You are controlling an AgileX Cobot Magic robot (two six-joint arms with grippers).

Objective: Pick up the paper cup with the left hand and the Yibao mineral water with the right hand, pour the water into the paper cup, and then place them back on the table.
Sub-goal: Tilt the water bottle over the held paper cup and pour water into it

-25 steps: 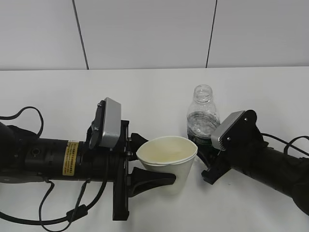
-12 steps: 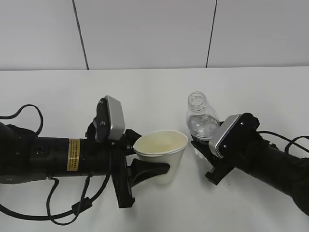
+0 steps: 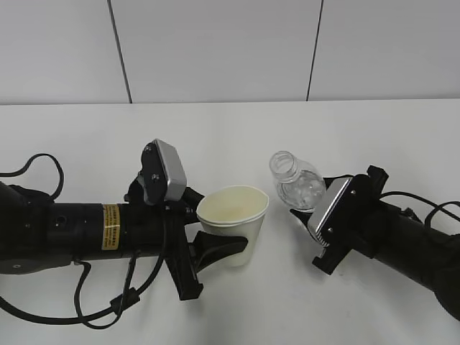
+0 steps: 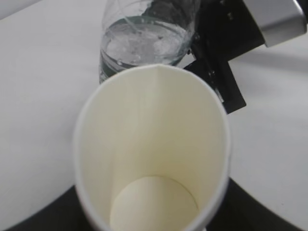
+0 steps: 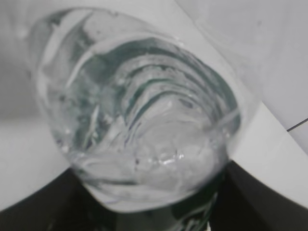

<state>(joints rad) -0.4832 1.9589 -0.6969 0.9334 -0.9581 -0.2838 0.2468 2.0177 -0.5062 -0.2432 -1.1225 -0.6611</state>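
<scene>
A white bench (image 3: 237, 129) carries 2 black robot arms reaching toward the middle. The left tool (image 3: 215, 233) is clamped around a cream paper cup (image 3: 231, 221), its black fingers (image 3: 219, 250) wrapping the cup's lower wall; the cup stands nearly upright, mouth open, and looks empty in the left wrist view. Just right of it, the right tool (image 3: 305, 215) is clamped on the lower body of a clear ribbed water bottle (image 3: 296, 185), which tilts left so its capless neck leans toward the cup's rim. Water sits inside the bottle. The bottle and cup are close but apart.
</scene>
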